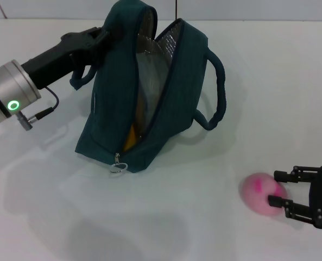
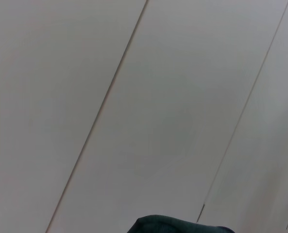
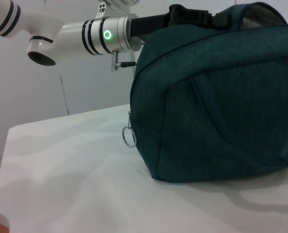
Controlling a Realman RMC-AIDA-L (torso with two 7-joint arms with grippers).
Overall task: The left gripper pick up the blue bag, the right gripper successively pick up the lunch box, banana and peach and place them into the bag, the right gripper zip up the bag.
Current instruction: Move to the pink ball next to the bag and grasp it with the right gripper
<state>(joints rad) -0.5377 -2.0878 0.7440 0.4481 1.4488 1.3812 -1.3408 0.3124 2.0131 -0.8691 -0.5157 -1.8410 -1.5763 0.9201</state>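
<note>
Blue bag: upright on white bench, zipper open, foil lining showing, yellow visible inside.
Left pincer: clamped on bag's upper edge.
Peach: on bench, well apart from bag.
Right pincer: fingers spread, straddling peach's side, low over bench.

Dark teal-blue bag stands unzipped, silver lining showing, its top edge gripped by the left end effector. Something yellow, the banana, peeks from inside. The pink peach lies on the desk between the right end effector's spread fingers.
</note>
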